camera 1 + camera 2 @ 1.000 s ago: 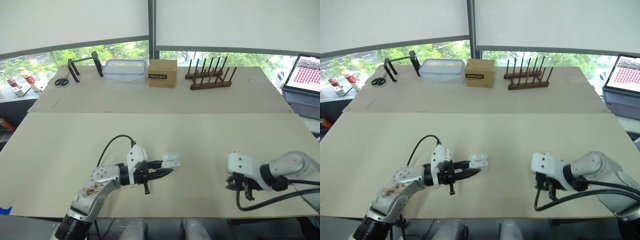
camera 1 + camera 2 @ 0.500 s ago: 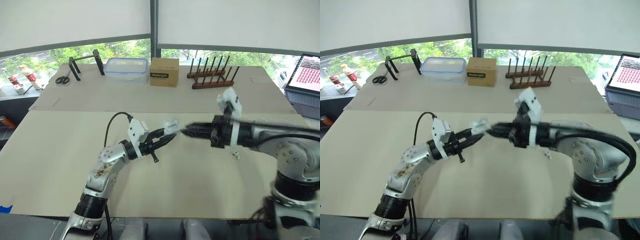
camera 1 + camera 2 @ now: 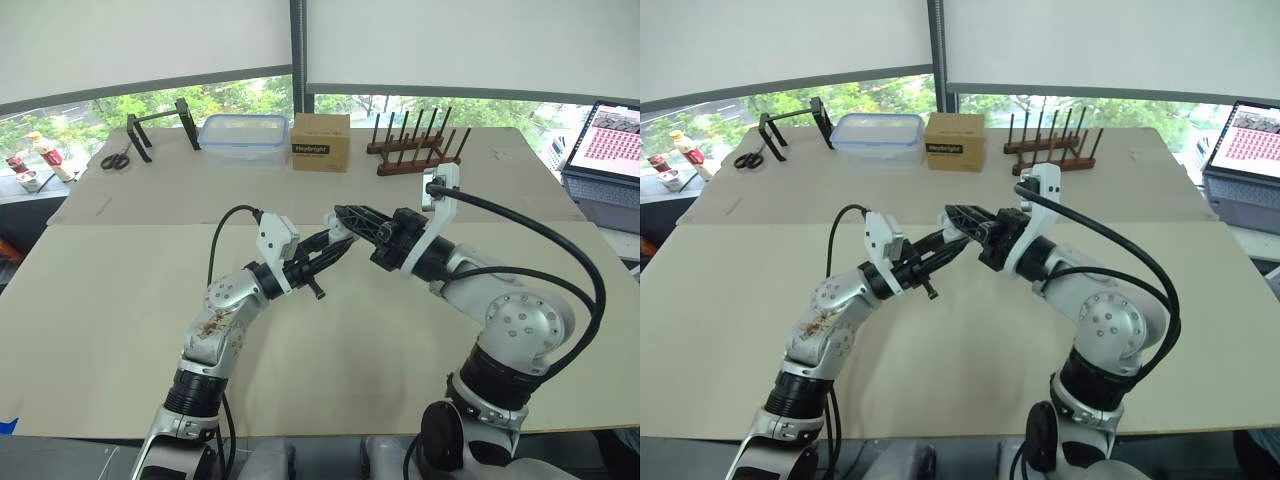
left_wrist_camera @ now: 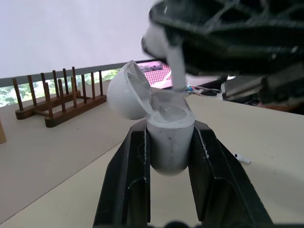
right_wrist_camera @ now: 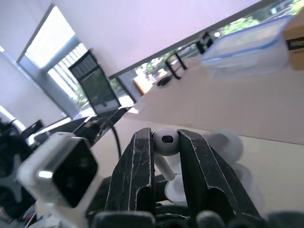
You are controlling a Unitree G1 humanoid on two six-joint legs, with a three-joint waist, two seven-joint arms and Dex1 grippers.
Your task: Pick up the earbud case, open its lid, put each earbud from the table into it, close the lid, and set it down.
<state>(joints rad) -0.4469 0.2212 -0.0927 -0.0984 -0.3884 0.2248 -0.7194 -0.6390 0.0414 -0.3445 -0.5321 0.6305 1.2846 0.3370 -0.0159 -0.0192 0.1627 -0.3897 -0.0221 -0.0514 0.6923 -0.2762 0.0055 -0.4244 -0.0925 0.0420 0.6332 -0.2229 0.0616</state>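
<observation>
The left gripper (image 3: pixel 336 249) clamps the open-lidded earbud case (image 4: pixel 168 145), and tip-to-tip with it the right gripper (image 3: pixel 346 216) pinches an earbud (image 5: pixel 166 140) at its mouth.

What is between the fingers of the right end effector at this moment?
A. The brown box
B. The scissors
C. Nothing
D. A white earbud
D: in the right wrist view the right end effector is shut on a white earbud, close to the open earbud case gripped by the left end effector.

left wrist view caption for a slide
Left gripper holds the open case; right gripper holds an earbud at its opening.
</observation>
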